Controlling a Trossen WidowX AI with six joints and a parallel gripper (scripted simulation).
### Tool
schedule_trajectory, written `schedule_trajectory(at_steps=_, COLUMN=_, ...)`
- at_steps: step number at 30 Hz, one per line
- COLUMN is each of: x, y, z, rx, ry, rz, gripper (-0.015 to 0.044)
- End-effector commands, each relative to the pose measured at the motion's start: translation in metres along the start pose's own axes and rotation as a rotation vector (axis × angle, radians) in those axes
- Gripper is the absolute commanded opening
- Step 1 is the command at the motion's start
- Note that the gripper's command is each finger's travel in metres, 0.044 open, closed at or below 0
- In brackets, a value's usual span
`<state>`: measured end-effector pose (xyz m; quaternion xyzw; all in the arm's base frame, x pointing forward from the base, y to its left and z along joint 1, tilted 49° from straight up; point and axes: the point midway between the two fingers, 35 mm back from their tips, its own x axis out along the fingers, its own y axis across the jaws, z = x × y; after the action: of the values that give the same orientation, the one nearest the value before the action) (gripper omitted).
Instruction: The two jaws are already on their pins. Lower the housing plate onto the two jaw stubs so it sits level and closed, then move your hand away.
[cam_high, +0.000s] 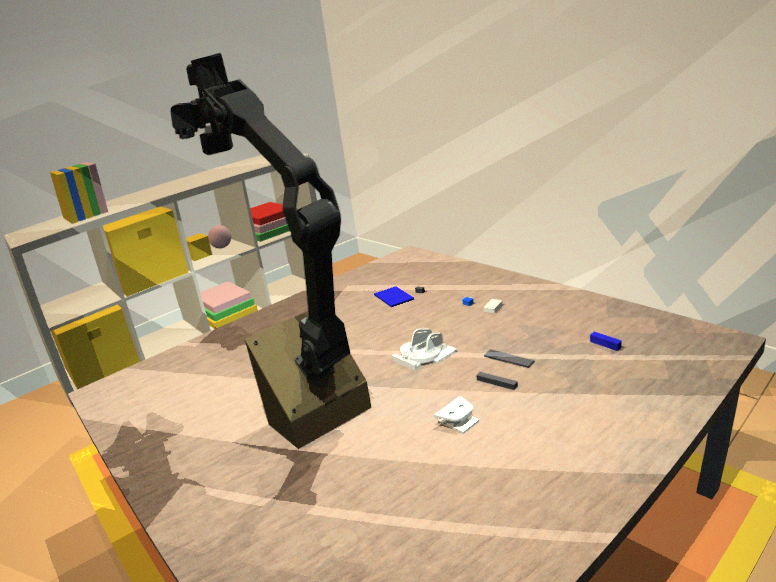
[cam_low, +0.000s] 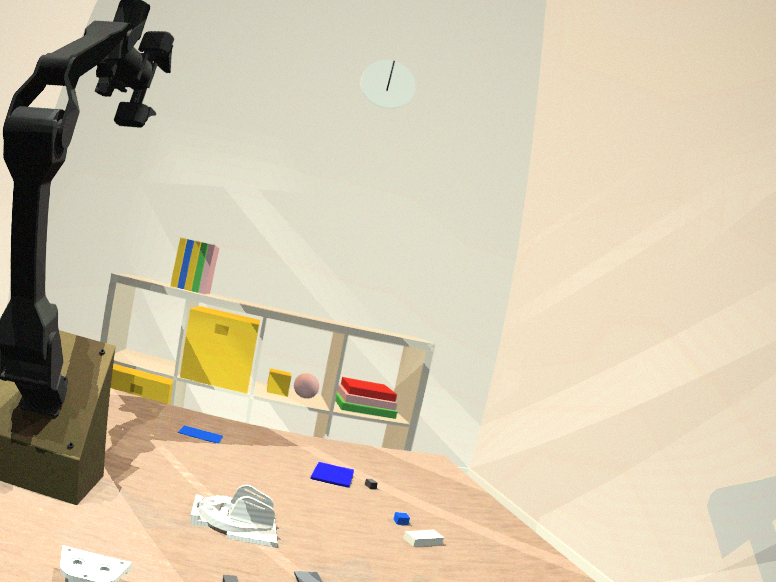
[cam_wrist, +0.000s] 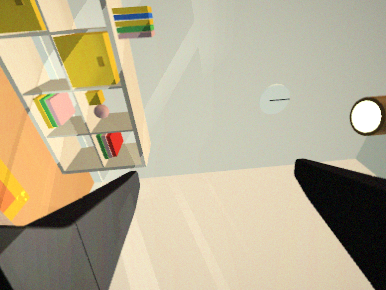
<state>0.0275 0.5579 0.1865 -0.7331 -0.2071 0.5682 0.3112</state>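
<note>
A white jaw assembly (cam_high: 410, 361) (cam_low: 252, 537) stands on the table, with a round ring and two upright curved jaws. A white half-round piece with two holes (cam_high: 461, 408) (cam_low: 91, 565), which looks like the housing plate, sits nearer the front, apart from the jaws. White parts show under it in the top view; whether it lies level on jaw stubs is too small to tell. My gripper (cam_high: 209, 106) (cam_low: 160, 89) (cam_wrist: 216, 172) is open and empty, high above the table and well away from both pieces. The wrist view shows only the shelf, walls and lamp.
Two dark bars (cam_high: 508, 358) (cam_high: 497, 380) lie near the white pieces. Farther back are a blue plate (cam_high: 393, 296) (cam_low: 332, 474), a black cube (cam_high: 419, 289) (cam_low: 371, 483), a blue cube (cam_high: 467, 301) (cam_low: 401, 518) and a white block (cam_high: 493, 305) (cam_low: 424, 538). A blue bar (cam_high: 605, 340) lies right.
</note>
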Motion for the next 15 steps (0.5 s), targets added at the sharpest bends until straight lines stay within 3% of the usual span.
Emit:
schedule_trajectory(at_steps=1, x=-0.001, y=0.004, z=-0.021, rx=0.067, ry=0.036, rz=0.014, gripper=0.0440)
schedule_trajectory(at_steps=15, x=-0.006, y=0.020, z=-0.094, rx=0.322, ry=0.158, rz=0.049, gripper=0.0440)
